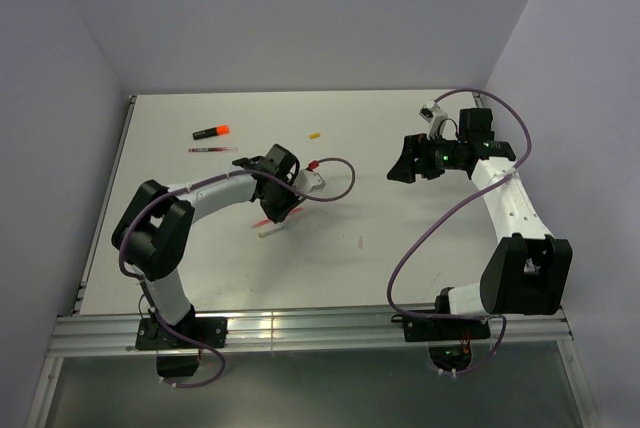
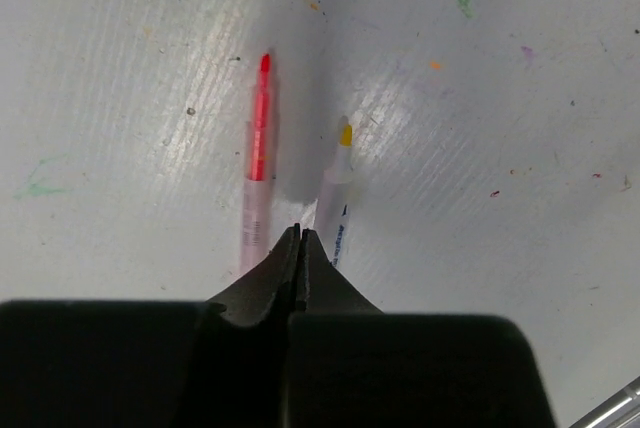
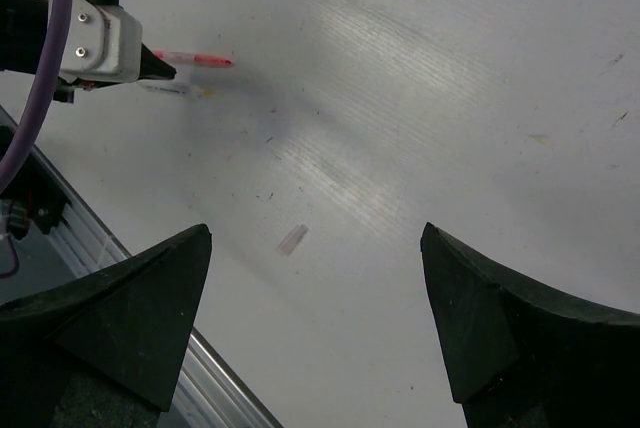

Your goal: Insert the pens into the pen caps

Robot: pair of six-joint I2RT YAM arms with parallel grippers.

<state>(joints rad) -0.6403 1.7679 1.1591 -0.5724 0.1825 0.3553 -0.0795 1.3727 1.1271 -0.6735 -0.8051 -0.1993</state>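
My left gripper (image 1: pixel 272 206) is shut and empty, low over the table. In the left wrist view its closed tips (image 2: pixel 300 235) sit between a red stick pen (image 2: pixel 259 138) on the left and a white pen with a yellow tip (image 2: pixel 338 188) on the right, both uncapped and lying flat. My right gripper (image 1: pixel 403 164) is open and empty, held above the table (image 3: pixel 316 236). A pale pinkish cap (image 3: pixel 291 240) lies below it, also in the top view (image 1: pixel 361 242). A black marker with an orange tip (image 1: pixel 211 132), a dark-red pen (image 1: pixel 211 149) and a yellowish cap (image 1: pixel 314 135) lie at the back.
The white table (image 1: pixel 400 268) is walled at the back and sides, with a metal rail (image 1: pixel 320 328) along the near edge. Purple cables loop from both arms over the table. The left gripper's camera block (image 3: pixel 100 36) shows in the right wrist view.
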